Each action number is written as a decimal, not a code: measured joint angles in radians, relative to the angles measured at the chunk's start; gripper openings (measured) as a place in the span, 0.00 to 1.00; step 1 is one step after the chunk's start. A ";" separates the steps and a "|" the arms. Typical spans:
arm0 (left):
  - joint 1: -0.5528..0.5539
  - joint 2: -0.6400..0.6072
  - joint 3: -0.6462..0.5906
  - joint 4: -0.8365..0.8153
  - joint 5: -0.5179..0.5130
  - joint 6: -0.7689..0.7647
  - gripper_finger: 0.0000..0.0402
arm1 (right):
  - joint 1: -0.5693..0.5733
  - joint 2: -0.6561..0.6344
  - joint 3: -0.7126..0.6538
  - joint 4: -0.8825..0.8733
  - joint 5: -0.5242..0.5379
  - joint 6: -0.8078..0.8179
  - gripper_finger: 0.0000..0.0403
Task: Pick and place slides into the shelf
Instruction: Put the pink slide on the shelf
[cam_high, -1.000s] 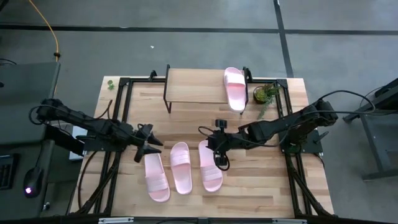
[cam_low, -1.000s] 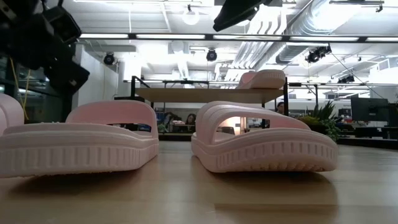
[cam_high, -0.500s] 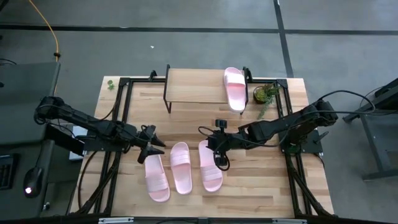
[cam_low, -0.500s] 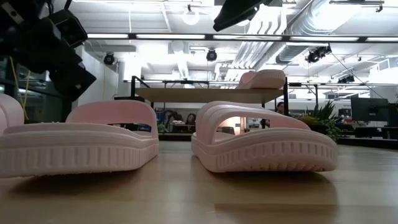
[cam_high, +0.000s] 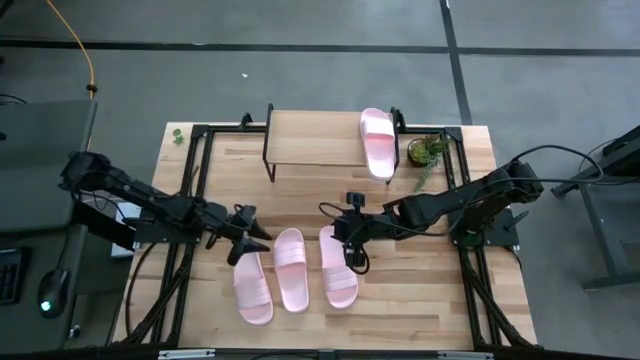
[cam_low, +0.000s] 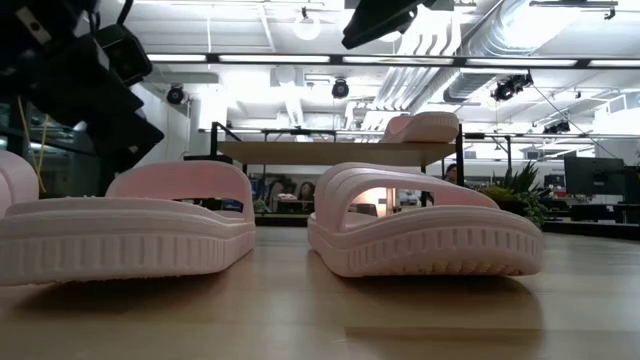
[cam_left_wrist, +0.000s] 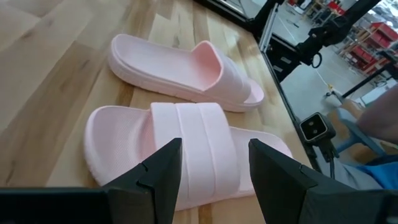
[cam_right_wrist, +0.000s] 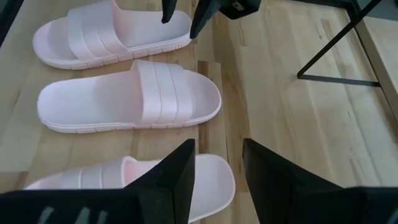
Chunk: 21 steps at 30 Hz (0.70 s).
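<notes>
Beyond the wooden table (cam_high: 420, 300) you see grey floor and, from table height, a bright workshop with ceiling ducts. Your left gripper (cam_high: 252, 240) hangs with its fingers spread just above the heel end of the leftmost slide (cam_high: 251, 285), behind that sandal's ribbed strap (cam_left_wrist: 205, 146) and not touching it. Your right gripper (cam_high: 350, 240) hovers over the heel end of the rightmost slide (cam_high: 337, 265), its fingers apart and holding nothing. The middle slide (cam_high: 290, 268) lies between those two, close on either side. A fourth slide (cam_high: 377, 141) already rests on the right end of the shelf (cam_high: 315, 140), its heel overhanging the front edge. Watch the spacing: if your left fingers come down off-centre, one could land on the middle sandal or push the strap flat instead of straddling it. Both arms reaching in together could also clash, since the sandals are packed so closely. The overhanging sandal looks easy to knock off when you bring the next one up. You can read no brand, label or writing anywhere.
</notes>
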<state>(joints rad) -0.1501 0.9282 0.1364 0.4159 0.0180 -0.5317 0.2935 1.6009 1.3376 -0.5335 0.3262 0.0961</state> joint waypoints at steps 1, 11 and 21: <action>0.000 0.013 0.000 0.016 0.004 0.000 0.42 | 0.000 0.000 0.000 0.000 -0.002 0.001 0.31; 0.001 0.116 0.001 0.064 0.008 -0.016 0.42 | 0.002 0.000 0.000 0.000 -0.009 0.009 0.31; 0.108 0.194 0.002 0.133 0.031 -0.049 0.42 | 0.002 0.000 0.000 0.000 -0.008 0.009 0.31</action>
<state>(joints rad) -0.0417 1.1221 0.1379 0.5494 0.0487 -0.5808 0.2951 1.6009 1.3376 -0.5334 0.3179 0.1047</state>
